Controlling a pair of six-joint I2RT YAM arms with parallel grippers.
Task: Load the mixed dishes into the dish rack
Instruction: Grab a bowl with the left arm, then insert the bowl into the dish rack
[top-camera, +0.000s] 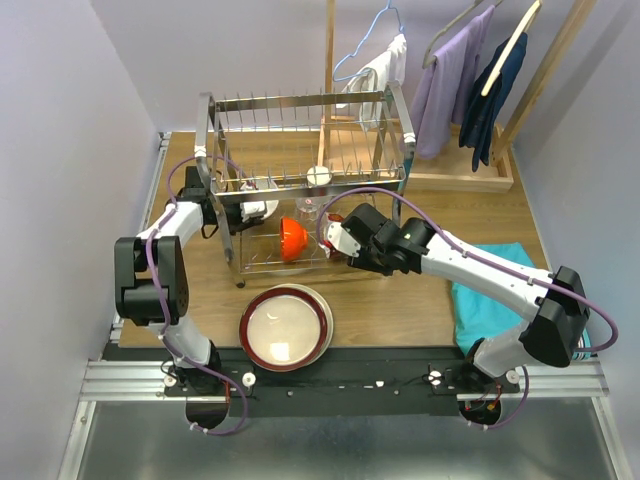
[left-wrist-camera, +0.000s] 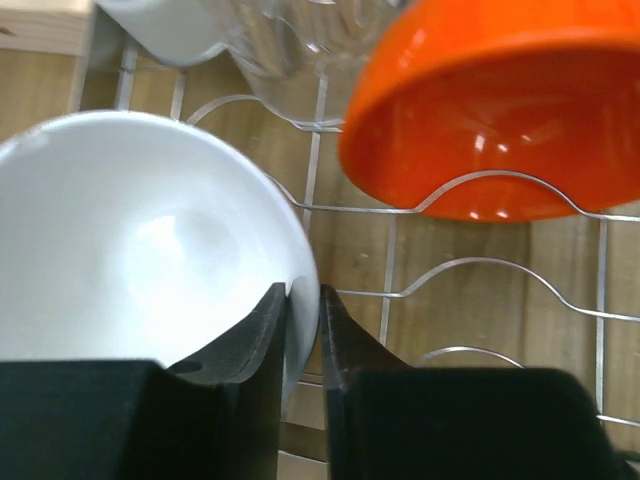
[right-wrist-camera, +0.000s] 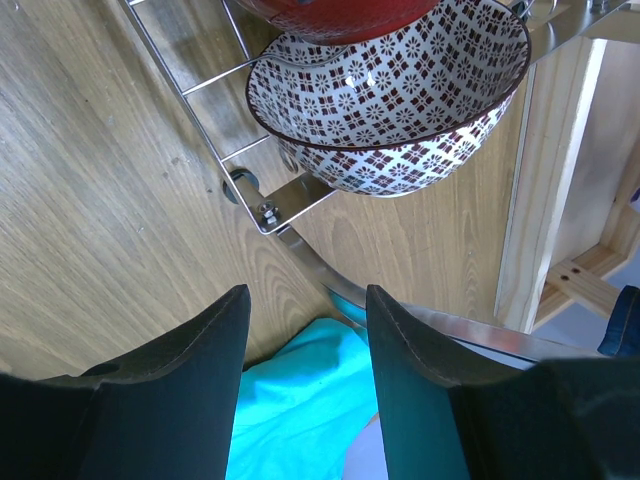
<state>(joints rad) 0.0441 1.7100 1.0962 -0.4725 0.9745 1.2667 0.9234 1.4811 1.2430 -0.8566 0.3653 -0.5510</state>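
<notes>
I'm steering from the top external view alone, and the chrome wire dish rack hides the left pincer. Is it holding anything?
Observer: Yes. The left pincer is shut on the rim of a white-inside round bowl, one finger inside, one outside.
Operator: And the right one?
Observer: The right pincer is open and empty, pointing towards a red-and-white patterned round bowl.
Operator: Is that bowl racked?
Observer: It appears to rest on the lower wires at a corner of the chrome wire dish rack.
</notes>
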